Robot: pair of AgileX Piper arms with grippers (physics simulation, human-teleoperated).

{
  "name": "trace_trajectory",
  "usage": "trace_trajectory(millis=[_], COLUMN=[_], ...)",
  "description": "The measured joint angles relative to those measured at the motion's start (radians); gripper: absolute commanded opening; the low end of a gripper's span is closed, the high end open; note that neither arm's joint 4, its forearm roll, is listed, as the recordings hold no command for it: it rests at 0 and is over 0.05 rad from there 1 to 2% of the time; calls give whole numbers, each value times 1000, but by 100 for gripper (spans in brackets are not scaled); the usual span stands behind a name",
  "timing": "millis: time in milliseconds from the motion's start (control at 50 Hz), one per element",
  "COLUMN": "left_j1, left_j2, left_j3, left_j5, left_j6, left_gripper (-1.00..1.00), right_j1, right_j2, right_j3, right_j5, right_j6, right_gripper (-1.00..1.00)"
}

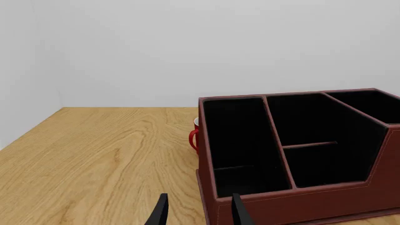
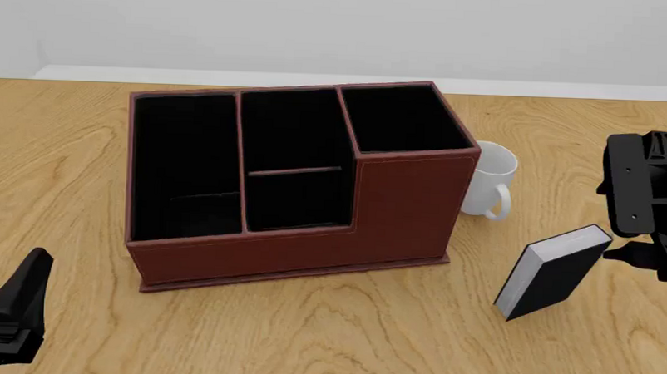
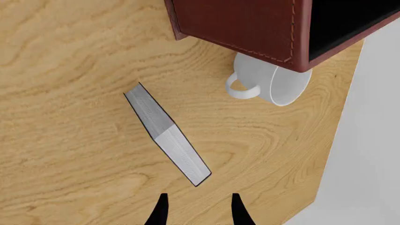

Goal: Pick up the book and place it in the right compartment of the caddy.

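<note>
Your right gripper point(image 3: 196, 208) (fingers apart, empty) hovers above the upright book point(image 2: 550, 273); an off-centre approach may topple it toward the white mug point(image 2: 490, 182).

Front view high over table point(image 2: 306, 336), wrist views low, all sharing caddy point(image 2: 399, 206)

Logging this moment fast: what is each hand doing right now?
Left hand: open, holding nothing.
Right hand: open, holding nothing; the book lies apart from it on the table.
</note>
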Motion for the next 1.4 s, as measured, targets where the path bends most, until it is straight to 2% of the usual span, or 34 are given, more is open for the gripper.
trace_trajectory(millis=[380,1400], left_j1=[0,0], left_j2=[0,0], left_j3=[0,0], left_j5=[0,0], left_j6=[0,0], left_gripper=[100,100], right_j1=[1,12], right_j2=[78,183], right_j3=[-35,19], right_j5=[-11,-61], right_j6=[-11,-51], right_gripper=[100,100])
